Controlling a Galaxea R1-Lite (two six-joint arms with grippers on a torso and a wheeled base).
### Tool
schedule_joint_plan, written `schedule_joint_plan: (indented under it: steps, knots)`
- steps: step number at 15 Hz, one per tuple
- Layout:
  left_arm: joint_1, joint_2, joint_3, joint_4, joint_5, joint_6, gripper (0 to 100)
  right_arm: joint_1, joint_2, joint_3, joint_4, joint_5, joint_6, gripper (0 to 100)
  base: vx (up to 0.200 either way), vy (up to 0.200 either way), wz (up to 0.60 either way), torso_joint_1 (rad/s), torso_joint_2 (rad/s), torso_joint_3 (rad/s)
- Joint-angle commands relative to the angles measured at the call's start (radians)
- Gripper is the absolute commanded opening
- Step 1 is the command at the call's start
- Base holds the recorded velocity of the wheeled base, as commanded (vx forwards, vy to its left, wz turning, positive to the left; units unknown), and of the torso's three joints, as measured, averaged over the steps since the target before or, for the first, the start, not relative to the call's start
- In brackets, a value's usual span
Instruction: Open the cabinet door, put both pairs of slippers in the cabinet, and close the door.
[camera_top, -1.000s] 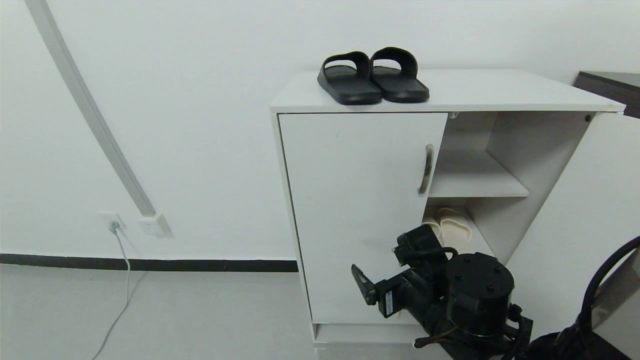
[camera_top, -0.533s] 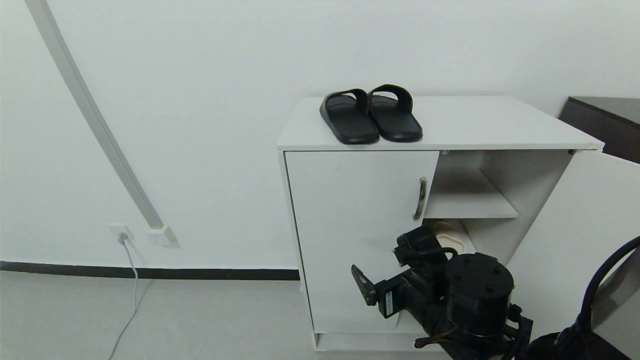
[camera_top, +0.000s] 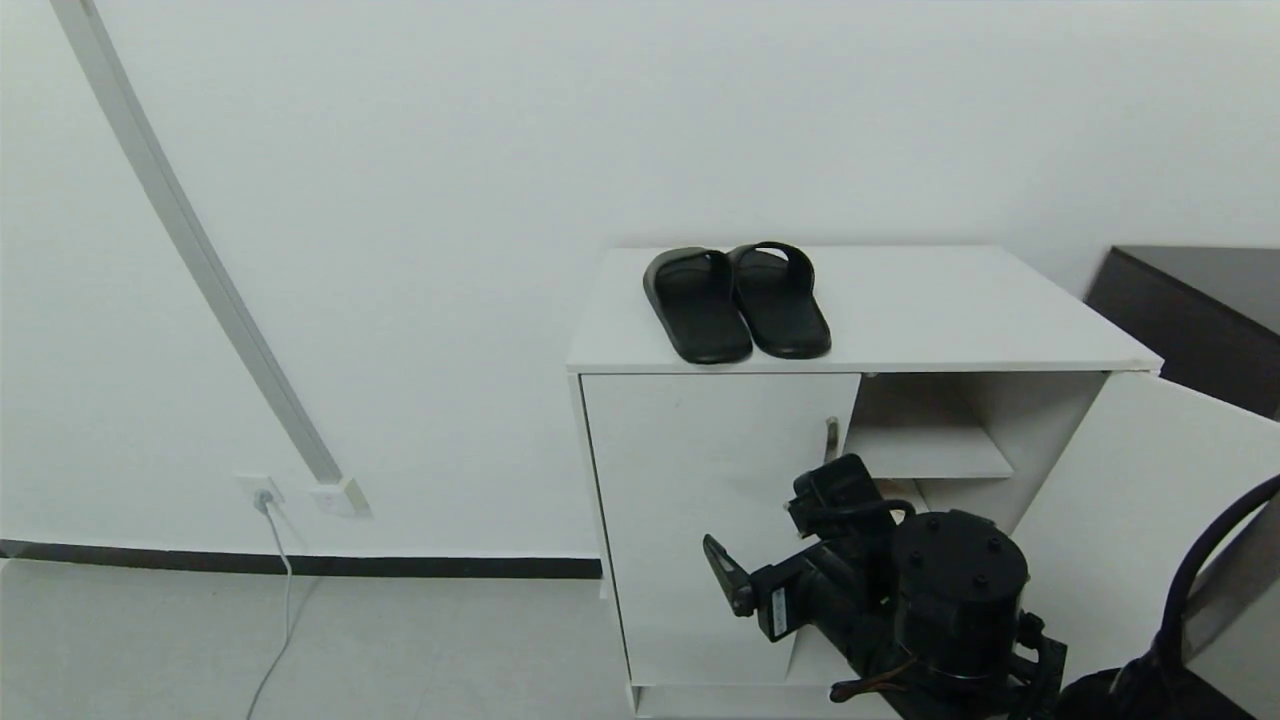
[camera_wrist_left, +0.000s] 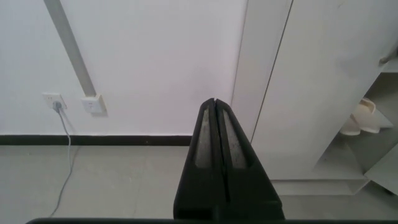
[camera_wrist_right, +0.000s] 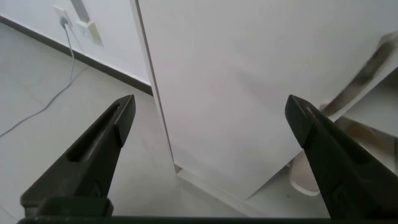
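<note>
Status as I read it from the remote station:

1. The right gripper (camera_wrist_right: 210, 106) is wide open and empty. Its two dark fingers (camera_wrist_right: 102, 146) face the closed left-hand door (camera_top: 710, 500) of the white two-door cabinet (camera_top: 900, 300) without touching it.
2. The left gripper (camera_wrist_left: 214, 106) has its fingers pressed together with nothing between them. It sits low, left of the cabinet, and points at the white wall and the cabinet's left side.
3. The pair of black slide slippers (camera_top: 738, 300) lies side by side on the cabinet top, toward its left part, with the strap ends toward the wall and the heels at the near edge. The pair is high above both grippers and well apart from them.
4. The pair of cream slippers (camera_wrist_left: 364, 117) stands inside on the lower shelf, just right of the closed door's edge and below the metal bar handle (camera_top: 831, 440). It is near the right gripper but not between the fingers.
5. The right-hand white door (camera_top: 1150, 500) stands swung open toward me, exposing the white upper shelf (camera_top: 925, 455).

Surroundings: a grey slanted wall conduit (camera_top: 190, 240), a wall socket with a grey cable (camera_top: 262, 492) at far left, and a dark cabinet (camera_top: 1200, 300) to the right.
</note>
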Motion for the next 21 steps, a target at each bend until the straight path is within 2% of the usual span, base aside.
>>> schedule_joint_plan:
  steps: [1, 13, 18, 21]
  knots:
    - [0.000, 0.001, 0.000, 0.000, 0.000, 0.000, 0, 0.000, 0.000, 0.005, -0.002, -0.001, 0.000, 100, 0.000, 0.000, 0.00, 0.217, -0.53, -0.320]
    - [0.000, 0.001, 0.000, 0.000, 0.000, 0.000, 0, 0.000, 0.005, 0.014, -0.021, 0.001, -0.003, 100, 0.000, 0.000, 0.00, 0.235, -0.54, -0.306]
    - [0.000, 0.001, 0.000, 0.000, 0.000, 0.001, 0, 0.003, 0.008, 0.008, -0.042, -0.002, -0.032, 100, 0.000, 0.000, 0.00, 0.018, -0.03, -0.019]
    - [0.000, 0.001, 0.000, 0.000, 0.000, 0.001, 0, 0.002, -0.049, -0.053, 0.085, -0.004, -0.025, 100, 0.000, 0.000, 0.00, 0.000, 0.00, 0.000]
